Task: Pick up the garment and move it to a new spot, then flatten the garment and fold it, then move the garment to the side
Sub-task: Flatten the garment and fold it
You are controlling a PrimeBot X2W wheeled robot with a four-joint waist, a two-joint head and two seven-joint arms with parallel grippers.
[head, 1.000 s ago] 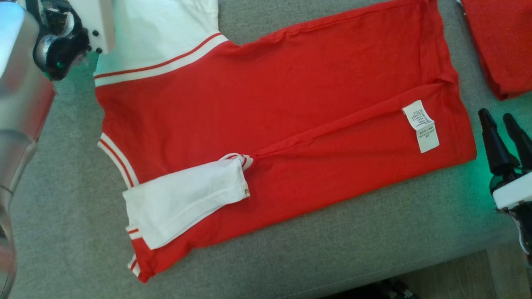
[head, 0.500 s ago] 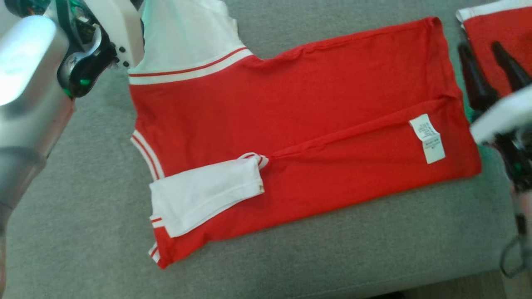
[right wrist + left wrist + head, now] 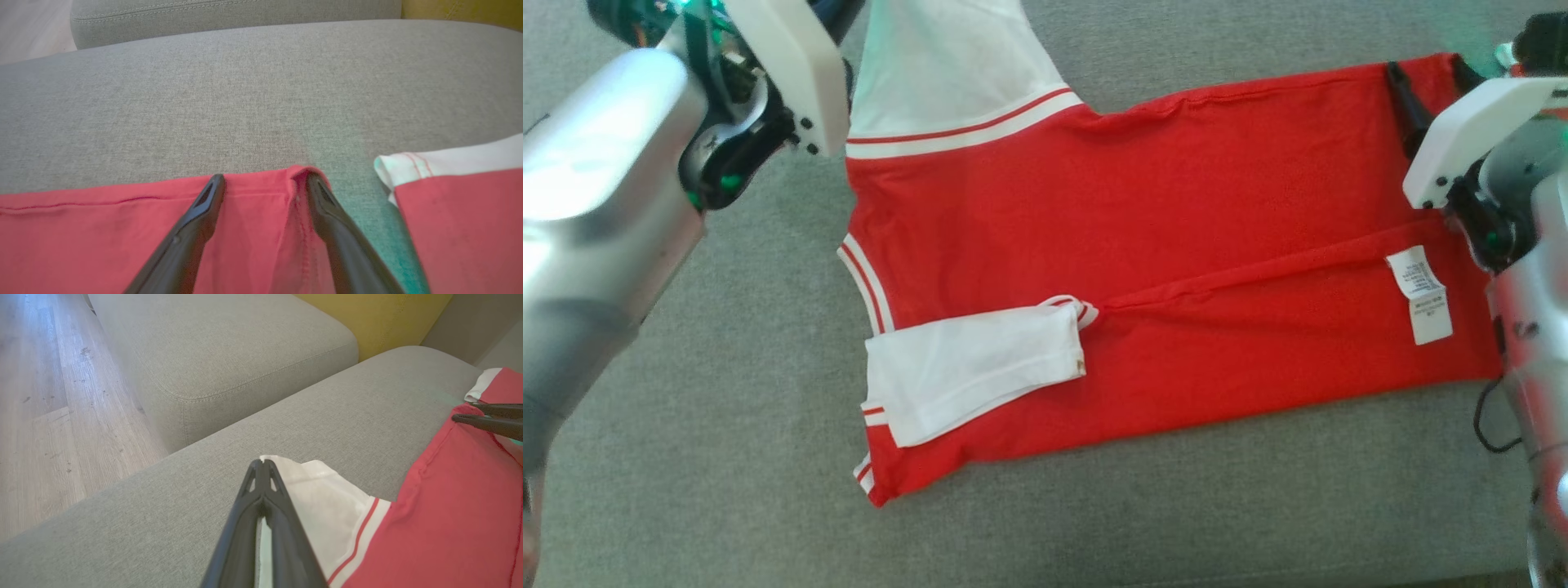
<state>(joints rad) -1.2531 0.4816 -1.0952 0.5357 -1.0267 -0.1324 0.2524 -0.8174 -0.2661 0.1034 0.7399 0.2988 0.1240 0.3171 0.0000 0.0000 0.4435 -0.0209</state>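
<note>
The garment (image 3: 1176,229) is a red T-shirt with white sleeves, spread flat across the grey sofa seat (image 3: 686,457). Its near sleeve (image 3: 972,367) is folded onto the body, and a white care label (image 3: 1421,294) shows near the hem. At the far sleeve (image 3: 327,498), my left gripper (image 3: 261,463) is shut on the sleeve's outer edge. Over the hem's far corner (image 3: 302,171) my right gripper (image 3: 264,179) stands open, both fingertips along the far side edge. Those right fingers (image 3: 1401,90) rest low on the red cloth.
A second red and white garment (image 3: 457,204) lies just right of the hem. Another grey seat cushion (image 3: 224,347) and a yellow cushion (image 3: 376,318) lie beyond. Wooden floor (image 3: 41,396) runs off to the left side of the sofa.
The camera has shifted, sliding the whole picture. My right gripper has travelled from the garment's near right corner up to the hem's far corner, still open. The left gripper stays shut at the far sleeve.
</note>
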